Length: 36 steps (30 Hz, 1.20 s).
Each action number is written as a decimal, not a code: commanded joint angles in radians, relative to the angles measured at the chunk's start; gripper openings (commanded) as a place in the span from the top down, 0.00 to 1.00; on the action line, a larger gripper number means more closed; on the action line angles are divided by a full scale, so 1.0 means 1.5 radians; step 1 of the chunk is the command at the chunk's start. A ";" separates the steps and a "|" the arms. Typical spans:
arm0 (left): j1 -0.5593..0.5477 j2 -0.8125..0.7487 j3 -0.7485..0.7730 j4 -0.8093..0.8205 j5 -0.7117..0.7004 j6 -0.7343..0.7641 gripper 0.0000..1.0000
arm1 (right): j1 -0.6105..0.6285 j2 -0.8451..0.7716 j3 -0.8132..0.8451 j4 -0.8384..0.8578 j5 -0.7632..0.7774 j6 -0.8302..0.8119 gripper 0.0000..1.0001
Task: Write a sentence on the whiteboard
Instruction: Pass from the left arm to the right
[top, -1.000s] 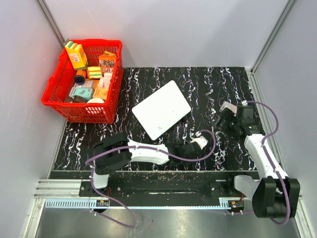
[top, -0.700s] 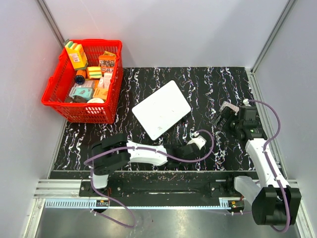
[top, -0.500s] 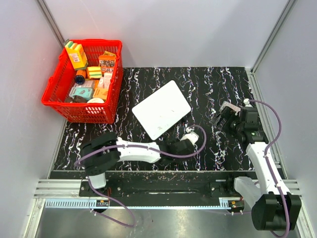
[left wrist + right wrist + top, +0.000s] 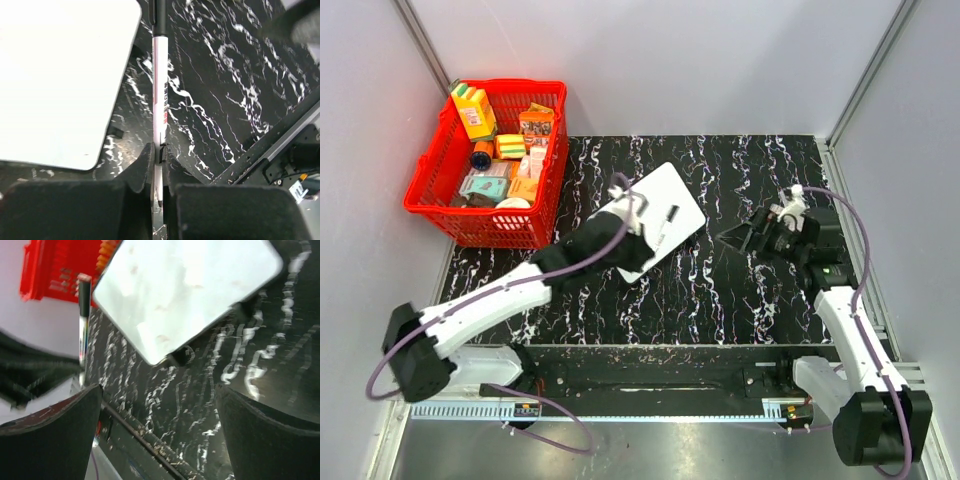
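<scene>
On the black marbled table (image 4: 720,290), we see the left gripper (image 4: 638,236) clenched on a marker (image 4: 666,221), the whiteboard (image 4: 678,190) just below it apparently blank, nothing written yet; the right gripper (image 4: 740,236) gapes empty.

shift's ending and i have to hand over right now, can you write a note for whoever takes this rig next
Left claw: shut on the marker, arm reached out to the whiteboard.
Right claw: open, holding nothing, above the table to the right of the board.
Whiteboard: flat at mid-table, skewed, blank.
Done: marker gripped and at the board.
Left: the whole sentence; no stroke shows yet. Cannot tell whether the marker touches the board.
</scene>
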 commanded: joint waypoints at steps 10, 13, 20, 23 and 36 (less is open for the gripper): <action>0.191 -0.235 -0.094 0.005 0.314 -0.066 1.00 | 0.298 0.142 0.066 0.354 -0.062 0.166 0.07; 0.192 -0.252 -0.105 0.018 0.340 -0.073 1.00 | 0.337 0.188 0.102 0.371 -0.054 0.175 0.11; 0.192 -0.256 -0.126 0.077 0.388 -0.099 1.00 | 0.369 0.256 0.145 0.442 -0.084 0.219 0.28; 0.192 -0.250 -0.123 0.079 0.391 -0.099 1.00 | 0.374 0.263 0.142 0.473 -0.095 0.237 0.48; 0.192 -0.226 -0.114 0.076 0.405 -0.090 0.44 | 0.382 0.237 0.088 0.487 -0.051 0.255 1.00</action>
